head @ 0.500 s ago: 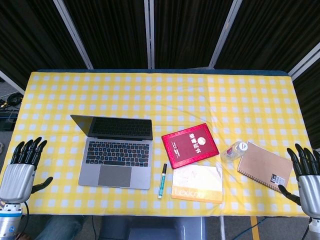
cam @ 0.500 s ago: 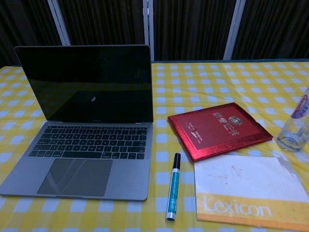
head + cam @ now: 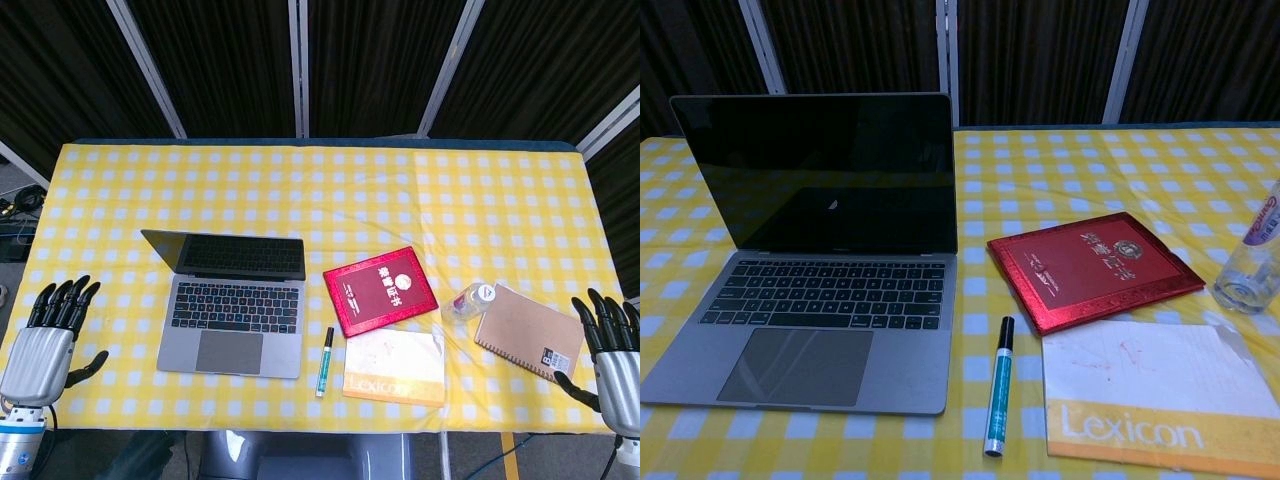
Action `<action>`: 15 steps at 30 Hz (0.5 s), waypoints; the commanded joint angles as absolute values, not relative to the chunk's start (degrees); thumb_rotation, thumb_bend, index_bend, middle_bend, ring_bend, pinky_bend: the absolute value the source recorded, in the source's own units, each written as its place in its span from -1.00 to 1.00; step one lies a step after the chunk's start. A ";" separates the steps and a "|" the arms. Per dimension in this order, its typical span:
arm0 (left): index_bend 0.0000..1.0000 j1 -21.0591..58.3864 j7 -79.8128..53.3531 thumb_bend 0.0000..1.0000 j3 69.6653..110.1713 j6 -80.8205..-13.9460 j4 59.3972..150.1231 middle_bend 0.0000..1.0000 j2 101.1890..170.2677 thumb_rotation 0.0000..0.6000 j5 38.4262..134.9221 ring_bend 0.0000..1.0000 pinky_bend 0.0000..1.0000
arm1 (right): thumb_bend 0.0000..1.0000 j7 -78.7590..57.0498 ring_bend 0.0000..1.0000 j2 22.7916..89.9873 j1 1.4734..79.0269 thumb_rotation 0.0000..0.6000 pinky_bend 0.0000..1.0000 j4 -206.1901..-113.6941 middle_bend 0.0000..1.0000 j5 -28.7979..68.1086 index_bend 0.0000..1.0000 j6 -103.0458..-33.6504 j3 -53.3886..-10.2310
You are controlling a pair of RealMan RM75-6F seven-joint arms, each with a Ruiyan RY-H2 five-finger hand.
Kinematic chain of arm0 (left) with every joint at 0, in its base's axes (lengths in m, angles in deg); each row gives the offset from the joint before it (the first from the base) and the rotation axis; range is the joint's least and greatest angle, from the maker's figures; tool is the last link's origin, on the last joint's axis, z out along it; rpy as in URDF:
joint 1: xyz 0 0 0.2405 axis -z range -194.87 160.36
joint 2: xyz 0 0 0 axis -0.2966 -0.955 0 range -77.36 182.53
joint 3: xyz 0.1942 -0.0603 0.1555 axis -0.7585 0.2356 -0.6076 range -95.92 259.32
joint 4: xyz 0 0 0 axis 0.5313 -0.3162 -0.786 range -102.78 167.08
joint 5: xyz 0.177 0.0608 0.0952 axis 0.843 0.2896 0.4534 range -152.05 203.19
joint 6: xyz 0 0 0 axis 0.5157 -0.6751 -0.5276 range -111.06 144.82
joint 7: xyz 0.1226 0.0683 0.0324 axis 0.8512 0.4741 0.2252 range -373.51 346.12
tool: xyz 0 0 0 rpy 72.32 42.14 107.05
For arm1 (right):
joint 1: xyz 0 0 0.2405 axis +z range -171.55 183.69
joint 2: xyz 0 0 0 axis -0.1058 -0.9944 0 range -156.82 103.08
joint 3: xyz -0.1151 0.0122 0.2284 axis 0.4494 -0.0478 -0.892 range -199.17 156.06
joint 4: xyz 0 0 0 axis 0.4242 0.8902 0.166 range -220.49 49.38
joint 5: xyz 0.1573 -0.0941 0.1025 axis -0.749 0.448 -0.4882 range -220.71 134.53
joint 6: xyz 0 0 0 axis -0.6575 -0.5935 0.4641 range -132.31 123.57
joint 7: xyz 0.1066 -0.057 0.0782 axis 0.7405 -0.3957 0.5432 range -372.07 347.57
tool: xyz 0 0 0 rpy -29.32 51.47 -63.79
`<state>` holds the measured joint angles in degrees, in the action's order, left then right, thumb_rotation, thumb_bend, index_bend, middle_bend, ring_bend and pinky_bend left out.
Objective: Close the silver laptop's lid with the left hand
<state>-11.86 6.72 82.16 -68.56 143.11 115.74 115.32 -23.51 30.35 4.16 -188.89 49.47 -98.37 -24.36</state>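
Note:
The silver laptop (image 3: pixel 232 311) stands open on the yellow checked table, left of centre, its dark screen upright (image 3: pixel 820 170) and keyboard bare (image 3: pixel 825 293). My left hand (image 3: pixel 45 340) hovers at the table's front left corner, well left of the laptop, fingers spread and holding nothing. My right hand (image 3: pixel 612 345) sits at the front right corner, also spread and empty. Neither hand shows in the chest view.
A red booklet (image 3: pixel 380 290) lies right of the laptop, with a green marker (image 3: pixel 325 361) and a Lexicon pad (image 3: pixel 395 366) in front of it. Further right are a plastic bottle (image 3: pixel 470 300) standing upright and a brown spiral notebook (image 3: pixel 528 332).
Both hands are about where they were. The laptop and other objects have not moved.

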 commanded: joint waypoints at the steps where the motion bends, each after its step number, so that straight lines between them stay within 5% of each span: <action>1: -1.00 -6.84 4.98 0.93 85.67 -63.69 145.07 -1.00 113.24 1.00 114.51 -1.00 -1.00 | -1.00 -23.63 -1.00 30.36 4.37 1.00 -1.00 -188.90 -1.00 49.25 -0.98 -97.89 -24.39; 8: -1.00 4.61 5.73 1.00 95.63 -52.42 146.29 -1.00 111.43 1.00 104.15 -1.00 -1.00 | -1.00 -23.08 -1.00 30.26 4.49 1.00 -1.00 -188.70 -1.00 48.24 -0.98 -97.27 -24.57; 15: -1.00 14.05 8.63 1.00 99.97 -41.58 142.17 -1.00 114.11 1.00 91.80 -1.00 -1.00 | -1.00 -22.68 -1.00 30.26 4.76 1.00 -1.00 -188.46 -1.00 47.64 -0.98 -96.56 -24.67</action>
<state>9.65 7.08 97.69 -46.54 144.30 112.77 97.34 -22.69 30.26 4.75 -188.47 47.63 -96.56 -24.66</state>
